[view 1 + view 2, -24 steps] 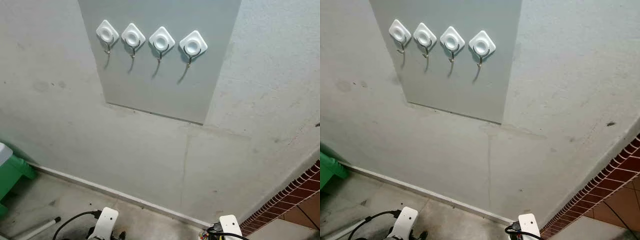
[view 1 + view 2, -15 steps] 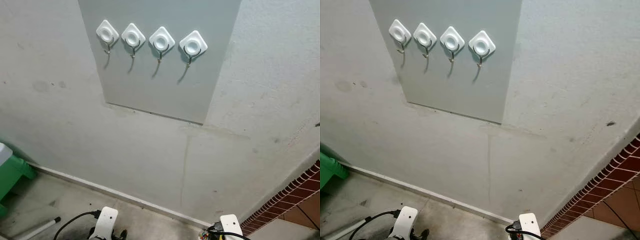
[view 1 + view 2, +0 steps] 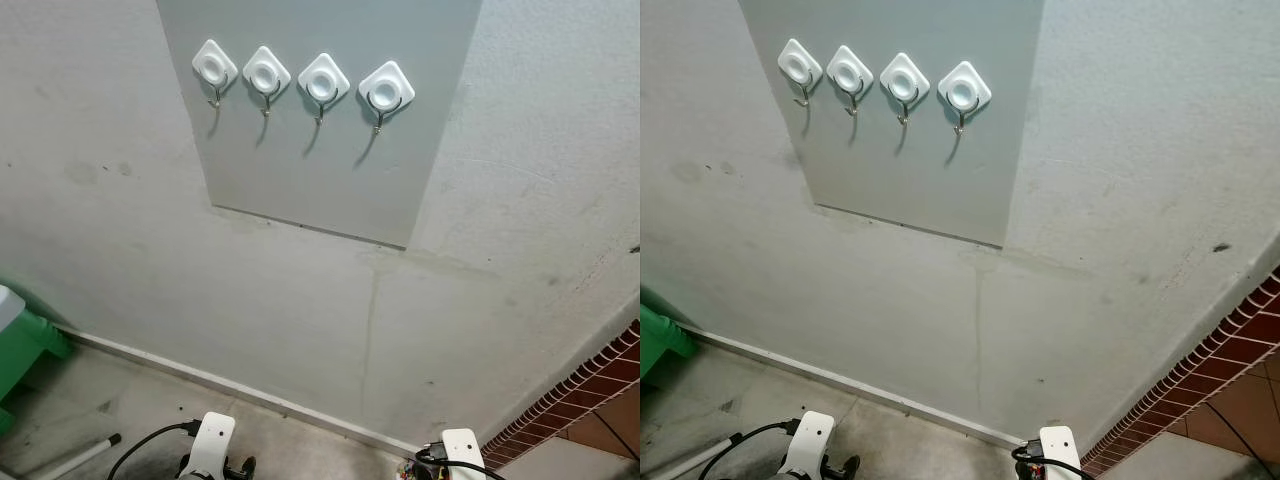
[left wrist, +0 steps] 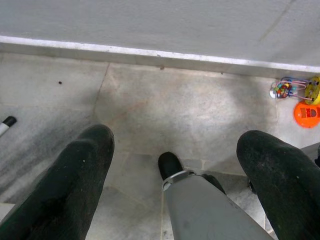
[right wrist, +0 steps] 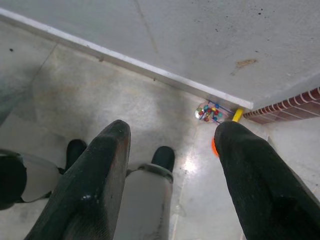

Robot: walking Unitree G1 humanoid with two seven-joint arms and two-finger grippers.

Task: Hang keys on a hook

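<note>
Four white diamond-shaped hooks (image 3: 323,80) sit in a row on a grey panel (image 3: 320,180) high on the wall, all bare. A bunch of colourful rings with a yellow and an orange tag, possibly the keys (image 4: 285,90), lies on the floor against the skirting, also seen as the bunch (image 5: 209,112) in the right wrist view. Both arms hang low by my sides, the left arm (image 3: 210,445) and the right arm (image 3: 460,448) at the bottom edge. My left gripper (image 4: 177,142) and right gripper (image 5: 175,132) point down at the floor, open, holding nothing.
A green bin (image 3: 25,350) stands at the far left by the wall. A white pole with a black tip (image 3: 85,452) lies on the floor near it. Red brickwork (image 3: 590,400) runs along the right. My feet (image 4: 170,165) stand on the stone floor below the grippers.
</note>
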